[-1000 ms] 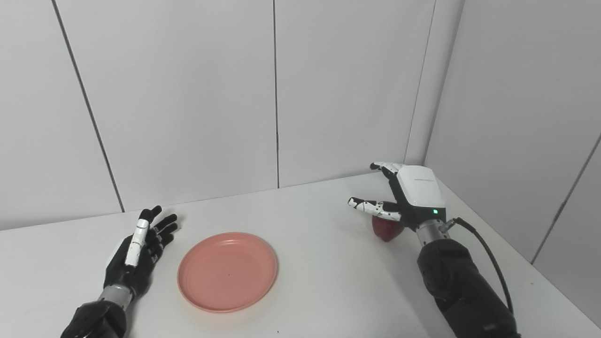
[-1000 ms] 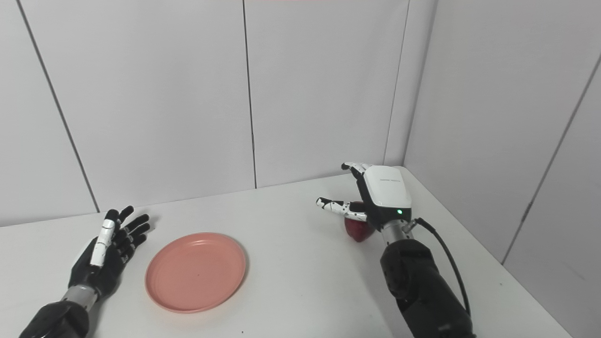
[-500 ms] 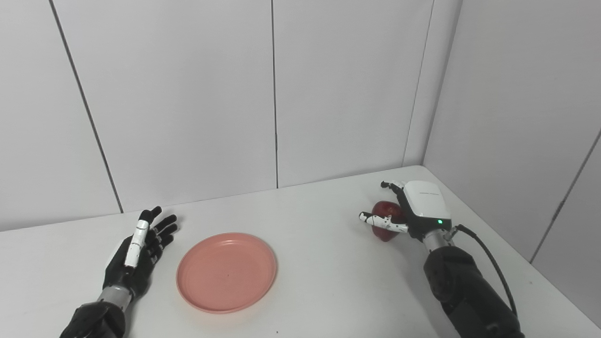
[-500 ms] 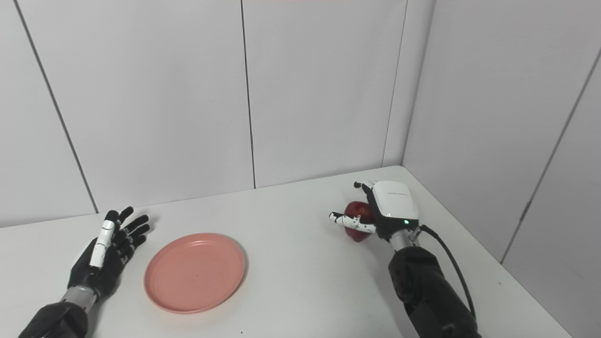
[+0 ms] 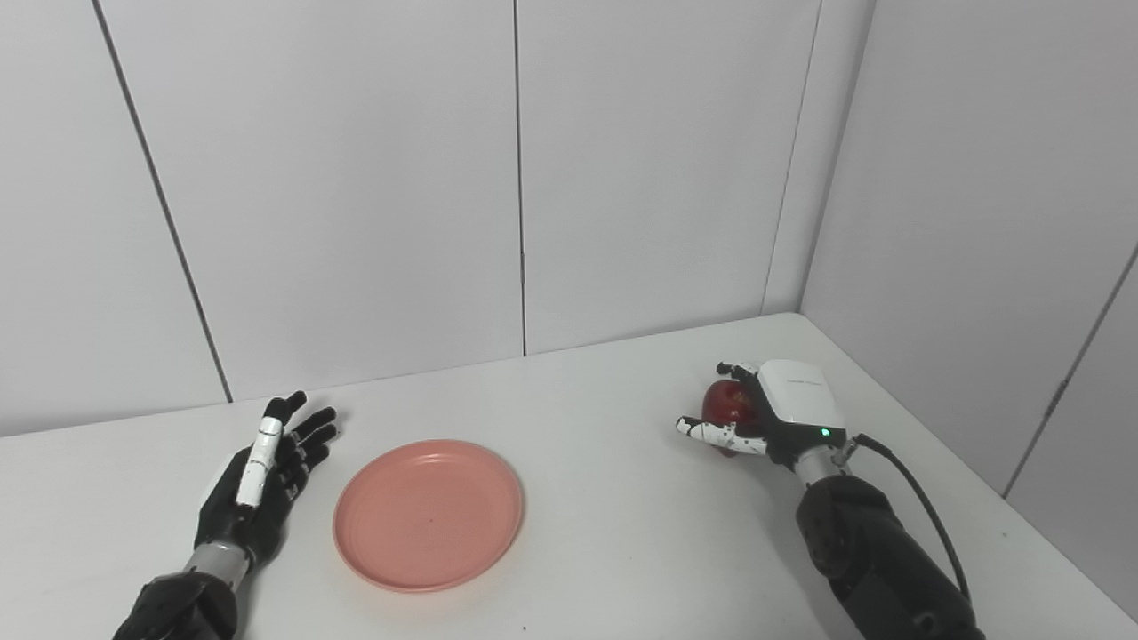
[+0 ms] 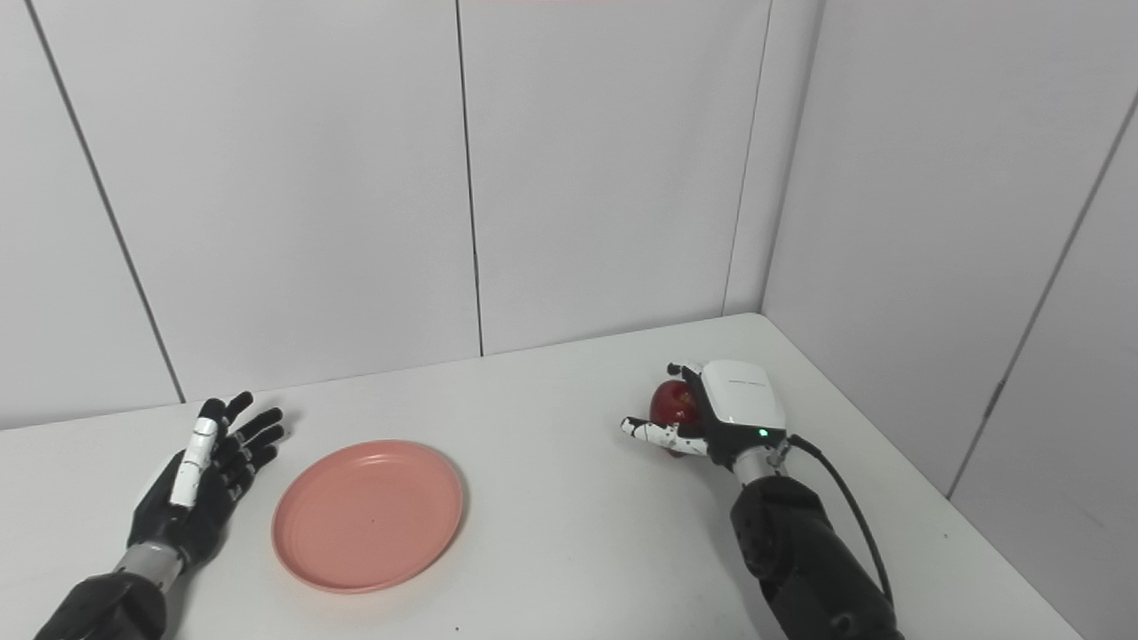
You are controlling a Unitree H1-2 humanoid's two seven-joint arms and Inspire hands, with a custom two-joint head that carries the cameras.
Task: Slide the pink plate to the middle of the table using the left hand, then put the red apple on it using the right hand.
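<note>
The pink plate [image 5: 428,514] lies flat on the white table [image 5: 613,533], left of the middle. My left hand [image 5: 267,471] rests open on the table, palm facing inward, a little left of the plate and not touching it. The red apple [image 5: 722,404] sits at the right of the table. My right hand [image 5: 787,407] is still part open around it from the right, fingers reaching past its far side and the thumb across its near side. The same shows in the right eye view, with the apple [image 6: 669,404] inside the hand [image 6: 733,411].
White wall panels stand behind the table and along its right side [image 5: 978,222], close to my right hand. The table's right edge [image 5: 960,462] runs just beyond my right forearm.
My right hand has come down from above the apple and is still part open around it. The left hand and the plate have not moved.
</note>
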